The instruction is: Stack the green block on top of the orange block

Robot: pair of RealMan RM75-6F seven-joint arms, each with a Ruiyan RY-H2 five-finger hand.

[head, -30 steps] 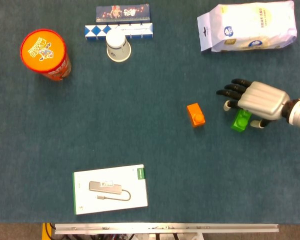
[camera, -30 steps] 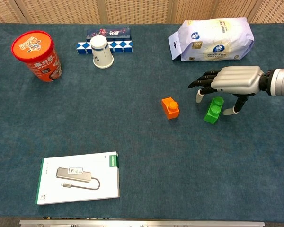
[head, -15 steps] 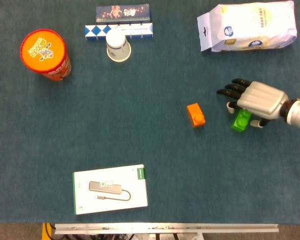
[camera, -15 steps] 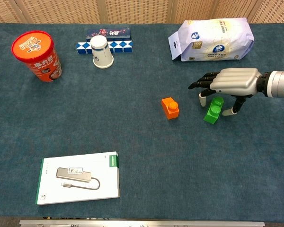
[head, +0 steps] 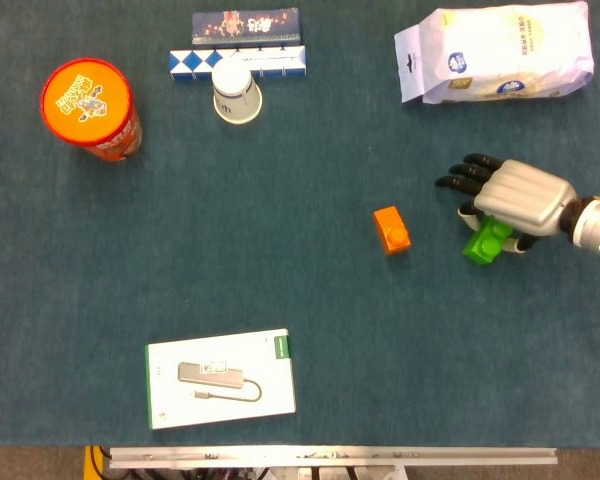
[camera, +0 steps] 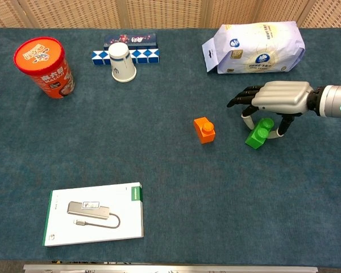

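A dark blue table (head: 280, 260) is seen from above and from the robot's chest. At far left stands an orange canister (head: 88, 108). Below and right of it lies a white box picturing a cable adapter (head: 220, 378). Along the far edge, a paper cup (head: 237, 94) stands upside down against a blue-and-white checked strip (head: 280, 62).

Right of centre sits the orange block (head: 391, 229), alone and upright. Just beside it to the right, apart from it, is the green block (head: 486, 240), tilted, under the right hand (head: 510, 197). The hand's dark fingers (camera: 241, 97) point left, beyond the block, while its light-tipped thumb and a finger reach down on either side of it; whether they actually pinch it cannot be told. A white bag (head: 495, 52) lies beyond. The left hand is out of view.

The grasping step appears to be in hand. Next, the hand likely needs a firm hold, then a lift and a short carry leftward over the orange block.
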